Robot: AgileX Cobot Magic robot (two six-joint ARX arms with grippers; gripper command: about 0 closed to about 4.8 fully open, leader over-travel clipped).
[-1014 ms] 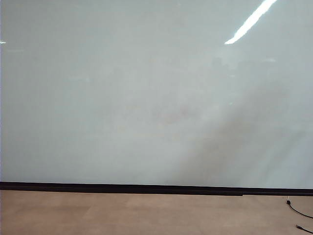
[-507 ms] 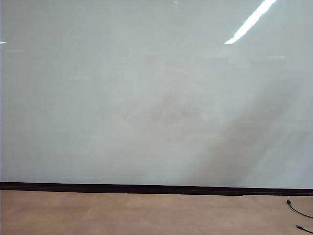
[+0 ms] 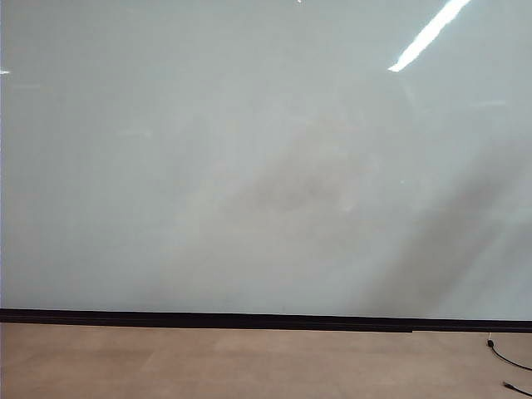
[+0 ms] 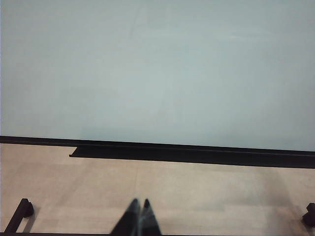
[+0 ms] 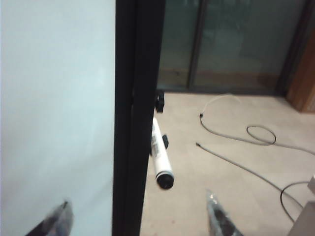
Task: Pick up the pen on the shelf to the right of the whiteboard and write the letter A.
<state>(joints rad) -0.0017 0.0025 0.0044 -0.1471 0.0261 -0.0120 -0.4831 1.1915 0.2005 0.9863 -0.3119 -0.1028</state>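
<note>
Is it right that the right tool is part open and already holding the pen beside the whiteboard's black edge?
Not quite. The right tool is part open, but it holds nothing: the pen lies beside the whiteboard's black edge, apart from both fingers. The right wrist view shows this.

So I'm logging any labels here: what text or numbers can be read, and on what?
The pen: dark print on its pale barrel, too blurred to read.
The whiteboard: blank, no writing.
Nothing else in any view bears text.
</note>
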